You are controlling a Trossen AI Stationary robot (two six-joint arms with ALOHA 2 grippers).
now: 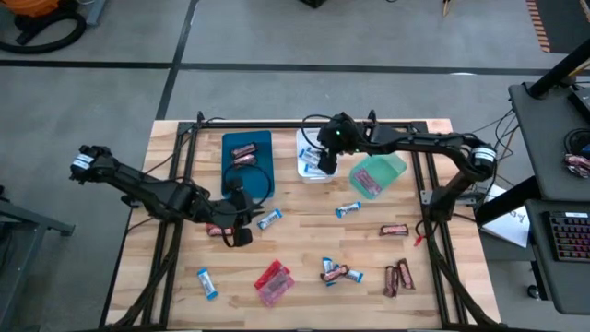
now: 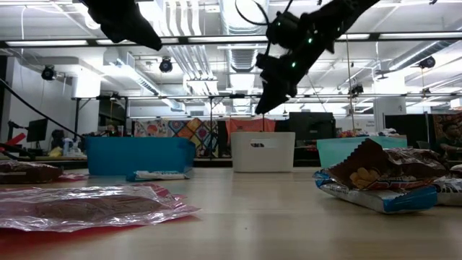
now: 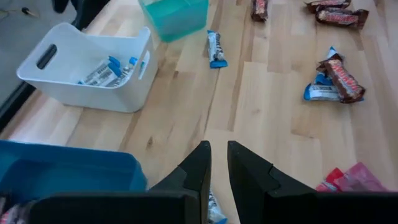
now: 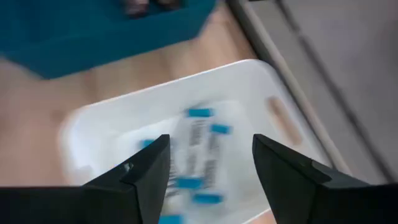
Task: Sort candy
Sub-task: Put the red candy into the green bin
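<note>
Wrapped candy lies scattered on the wooden table. My left gripper [image 1: 241, 224] hovers at the table's middle left, fingers almost together and holding nothing. A blue-and-white bar [image 1: 269, 219] lies just to its right and shows under the fingers in the left wrist view [image 3: 214, 210]. A brown-red bar [image 1: 218, 231] lies at its left. My right gripper [image 4: 211, 146] is open and empty above the white tray [image 1: 309, 171], which holds blue-and-white bars [image 4: 202, 155]. The blue tray [image 1: 247, 148] holds brown-red bars [image 1: 243, 151].
A green tray [image 1: 380, 173] sits tilted to the right of the white one. Loose candy lies nearer: a blue-and-white bar [image 1: 348, 209], brown-red bars [image 1: 395, 230] [image 1: 398, 277], red packets [image 1: 274, 281], a small mixed heap [image 1: 336, 272], another blue-and-white bar [image 1: 207, 283].
</note>
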